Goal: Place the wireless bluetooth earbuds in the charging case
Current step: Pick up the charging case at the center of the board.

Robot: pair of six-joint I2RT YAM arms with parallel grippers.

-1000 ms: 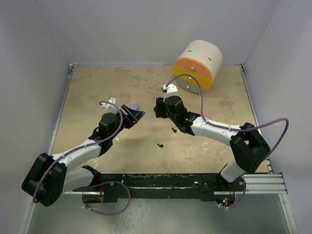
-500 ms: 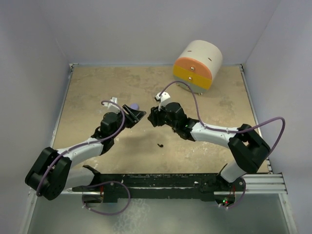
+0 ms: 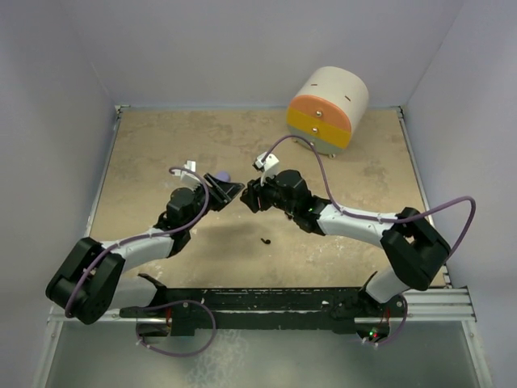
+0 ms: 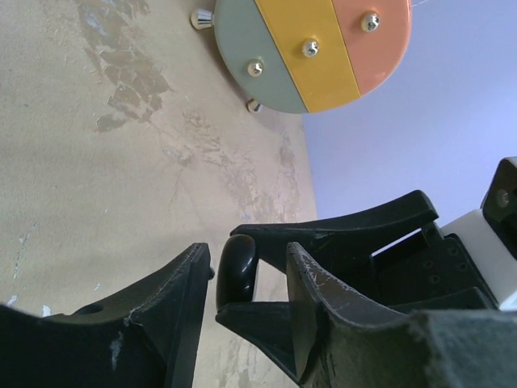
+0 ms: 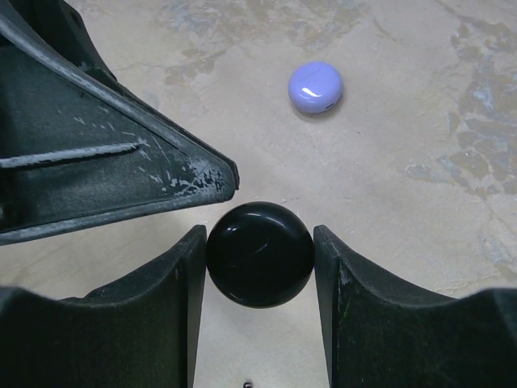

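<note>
Overhead, the left gripper (image 3: 229,191) and right gripper (image 3: 251,196) meet tip to tip over the middle of the table (image 3: 161,153); a lavender case (image 3: 221,177) lies just beyond the left one, and one black earbud (image 3: 265,240) lies loose nearer the bases, apart from both. Left wrist: its fingers (image 4: 182,299) stand partly open astride the black charging case (image 4: 237,267), seen edge-on, with a slim gap either side and no grip visible; a striped round drawer unit (image 4: 311,48) stands beyond. Right wrist: both pads (image 5: 174,307) press the black case's sides, clamping it, with one left fingertip just at its upper rim.
</note>
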